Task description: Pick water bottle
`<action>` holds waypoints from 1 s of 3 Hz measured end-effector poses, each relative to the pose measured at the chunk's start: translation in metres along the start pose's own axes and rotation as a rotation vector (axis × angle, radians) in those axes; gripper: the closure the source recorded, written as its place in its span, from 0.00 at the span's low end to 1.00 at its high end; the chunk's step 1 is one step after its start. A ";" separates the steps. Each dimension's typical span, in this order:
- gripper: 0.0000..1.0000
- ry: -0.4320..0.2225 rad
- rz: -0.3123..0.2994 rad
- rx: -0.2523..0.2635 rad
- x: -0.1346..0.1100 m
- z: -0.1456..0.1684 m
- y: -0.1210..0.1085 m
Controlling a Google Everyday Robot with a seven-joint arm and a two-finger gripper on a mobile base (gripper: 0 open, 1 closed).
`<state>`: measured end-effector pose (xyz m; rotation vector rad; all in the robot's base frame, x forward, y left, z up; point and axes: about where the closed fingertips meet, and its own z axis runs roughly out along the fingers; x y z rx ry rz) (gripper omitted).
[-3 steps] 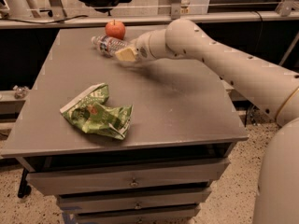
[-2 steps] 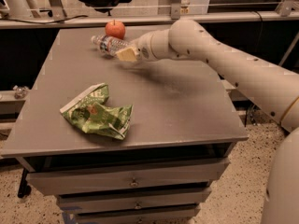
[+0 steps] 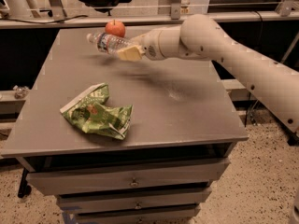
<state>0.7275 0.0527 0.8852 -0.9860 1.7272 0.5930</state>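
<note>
The water bottle (image 3: 108,42) is a small clear plastic bottle with a white cap, lying on its side with the cap pointing left. It is near the table's far edge, just in front of the red-orange apple (image 3: 115,28). My gripper (image 3: 127,52) reaches in from the right on the cream arm and is shut on the bottle's base end. The bottle hangs slightly above the grey table (image 3: 187,106), with a faint shadow beneath it.
A crumpled green chip bag (image 3: 96,114) lies on the front left of the table. The table has drawers below its front edge. A black chair and a shelf rail stand behind the table.
The gripper has lifted the bottle a little off the table surface; the arm has shifted slightly upward. The apple and the bag have not moved.
</note>
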 end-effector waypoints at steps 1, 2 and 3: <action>1.00 -0.012 -0.040 -0.033 -0.007 -0.033 0.008; 1.00 -0.034 -0.077 -0.051 -0.009 -0.073 -0.002; 1.00 -0.031 -0.084 -0.059 -0.008 -0.073 0.000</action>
